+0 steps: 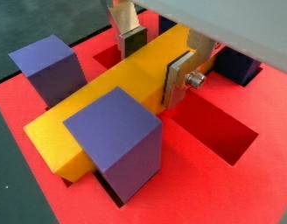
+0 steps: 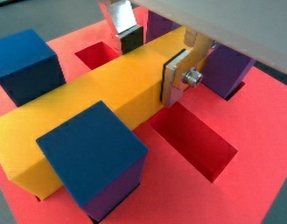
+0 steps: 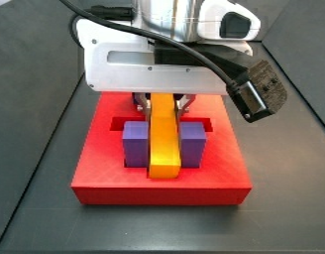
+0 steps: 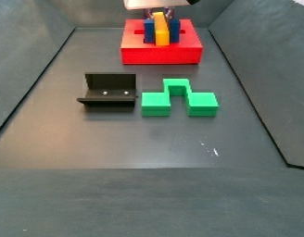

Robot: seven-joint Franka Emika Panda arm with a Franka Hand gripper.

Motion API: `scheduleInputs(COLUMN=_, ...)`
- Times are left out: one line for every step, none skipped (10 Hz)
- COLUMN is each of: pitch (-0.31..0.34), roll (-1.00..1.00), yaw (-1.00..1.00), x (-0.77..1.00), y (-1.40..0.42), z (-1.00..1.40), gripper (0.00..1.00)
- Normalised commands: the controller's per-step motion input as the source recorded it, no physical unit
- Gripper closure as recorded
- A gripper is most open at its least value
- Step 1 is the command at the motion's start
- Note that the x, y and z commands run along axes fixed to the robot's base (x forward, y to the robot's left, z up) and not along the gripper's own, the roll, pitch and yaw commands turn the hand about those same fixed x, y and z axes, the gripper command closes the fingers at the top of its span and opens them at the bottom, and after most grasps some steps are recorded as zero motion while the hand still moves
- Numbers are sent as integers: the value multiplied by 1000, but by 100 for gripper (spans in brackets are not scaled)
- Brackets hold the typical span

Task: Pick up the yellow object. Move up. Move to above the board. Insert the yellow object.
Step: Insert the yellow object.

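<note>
End effector (image 1: 156, 59) sits low over the board (image 1: 251, 188), its silver fingers (image 1: 180, 77) closed on the yellow object (image 1: 105, 101) — the bar lies between the upright blocks (image 3: 134, 140), down among the board's slots in both wrist views. Farther along the counter (image 4: 142, 176), the fixture (image 4: 105, 93) and a green notched block (image 4: 180, 98) stand well apart from the board.

The claw (image 3: 165, 96) hides the far end of the yellow bar (image 3: 165, 139) on the red board (image 3: 160, 182), and its fingertips sit in view between the blue blocks (image 3: 135, 142).
</note>
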Motion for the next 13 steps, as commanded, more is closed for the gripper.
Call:
scheduleInputs(pitch=0, roll=-36, yaw=-69, x=-51, y=0, z=-354, gripper=100)
scheduleInputs(pitch=0, roll=-111, yaw=-94, x=0, y=0, z=-234, gripper=100)
scheduleInputs(pitch=0, roll=0, yaw=-357, x=100, y=0, z=-9, gripper=100)
scheduleInputs(pitch=1, roll=67, yaw=-431, x=191, y=-37, z=-34, gripper=100)
scheduleInputs(pitch=6, roll=77, yaw=-474, x=143, y=-20, z=-34, gripper=100)
scheduleInputs(pitch=0, roll=103, yaw=-549, x=174, y=-29, z=-31, gripper=100)
scheduleInputs(pitch=26, roll=91, yaw=-409, x=97, y=-26, z=-151, gripper=100)
scheduleInputs(pitch=0, roll=49, yaw=-137, x=0, y=-3, z=-400, gripper=100)
scheduleInputs(pitch=0, roll=53, yaw=-9, x=0, y=-20, z=-640, gripper=100)
scheduleInputs(pitch=-13, roll=59, yaw=0, x=20, y=-26, z=-531, gripper=100)
scheduleInputs(pitch=39, roll=0, yaw=0, x=0, y=0, z=-114, gripper=100)
scheduleInputs(pitch=36, roll=0, yaw=0, x=0, y=0, z=-57, gripper=100)
scheduleInputs(pitch=0, roll=0, yaw=0, x=0, y=0, z=-23, gripper=100)
